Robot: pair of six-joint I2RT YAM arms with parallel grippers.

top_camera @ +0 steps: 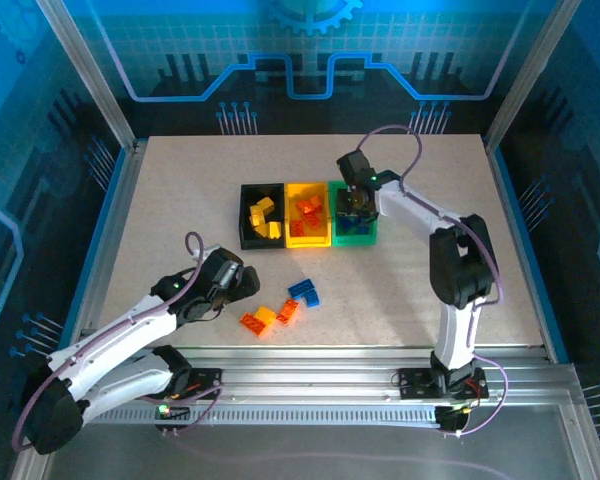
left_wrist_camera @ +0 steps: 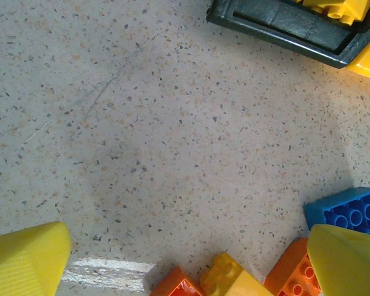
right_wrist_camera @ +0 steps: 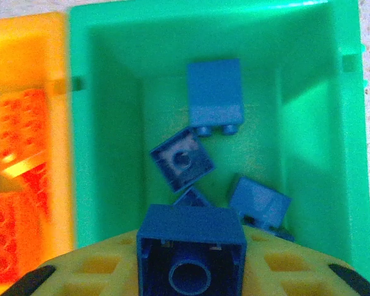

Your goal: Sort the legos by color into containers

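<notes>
Fingers (left_wrist_camera: 26, 262) of the left gripper (top_camera: 242, 282) spread wide, holding nothing, low over the table (left_wrist_camera: 172, 123) beside loose legos (top_camera: 280, 310); right gripper (top_camera: 358, 200) above the green bin (right_wrist_camera: 311, 92), blue brick (right_wrist_camera: 191, 243) between its jaws; whether pinched, I cannot tell.

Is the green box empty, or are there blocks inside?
Not empty. Several blue bricks lie on the bottom of the green bin, seen from the right wrist.

The left wrist view's edges cut off the black bin (left_wrist_camera: 277, 28) and a blue brick (left_wrist_camera: 348, 213).
</notes>
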